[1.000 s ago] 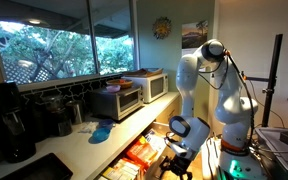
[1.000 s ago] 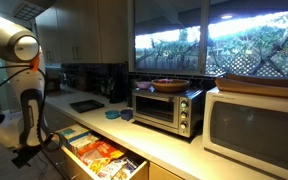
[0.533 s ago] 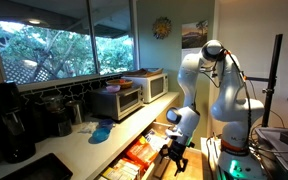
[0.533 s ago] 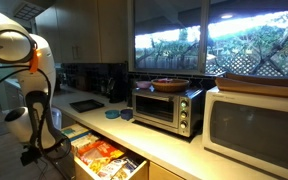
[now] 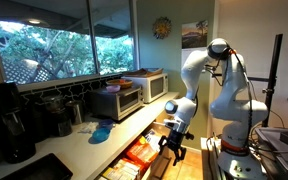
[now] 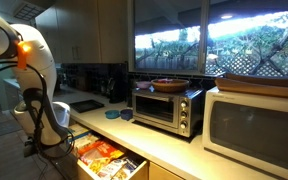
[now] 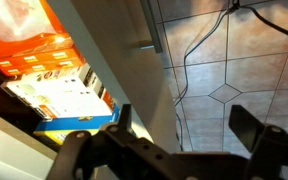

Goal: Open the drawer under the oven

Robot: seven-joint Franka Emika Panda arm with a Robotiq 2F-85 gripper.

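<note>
One oven (image 6: pixel 167 108), one microwave (image 6: pixel 254 130), one coffee maker (image 5: pixel 14 125), one drawer (image 7: pixel 119 55), one gripper (image 5: pixel 172 150).

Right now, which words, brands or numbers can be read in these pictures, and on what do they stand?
No text can be read with certainty.
On the packages in the open drawer: there is print, but it is blurred.
On the oven: any brand or dial marks are too small to read.
On the wall picture: too small to read.

Opposed exterior views, shared oven (image 5: pixel 117 101)
</note>
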